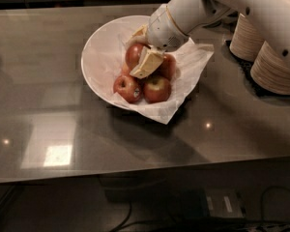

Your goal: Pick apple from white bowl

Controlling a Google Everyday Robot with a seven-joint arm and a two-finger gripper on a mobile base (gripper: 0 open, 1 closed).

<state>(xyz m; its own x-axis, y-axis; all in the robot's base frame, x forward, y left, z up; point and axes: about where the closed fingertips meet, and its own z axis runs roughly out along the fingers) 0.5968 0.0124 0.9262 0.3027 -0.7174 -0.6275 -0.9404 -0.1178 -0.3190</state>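
The white bowl (97, 57), lined with crinkled white paper, sits on the grey counter and holds several apples. My gripper (137, 56) reaches down into it from the upper right. Its cream fingers (148, 63) stand on either side of the apple (132, 55), the topmost red-brown one, and are closed against it. Below lie a smaller red apple with a whitish spot (127, 87) and an apple with a yellow-green patch (157, 88). Another red apple (168, 66) lies behind, to the right. The arm hides the back of the pile.
Two stacks of tan paper bowls (273, 69) stand at the right, partly behind the white arm (241, 4). The paper liner (193, 62) hangs over the bowl's right rim. The counter's front edge (145, 173) runs below.
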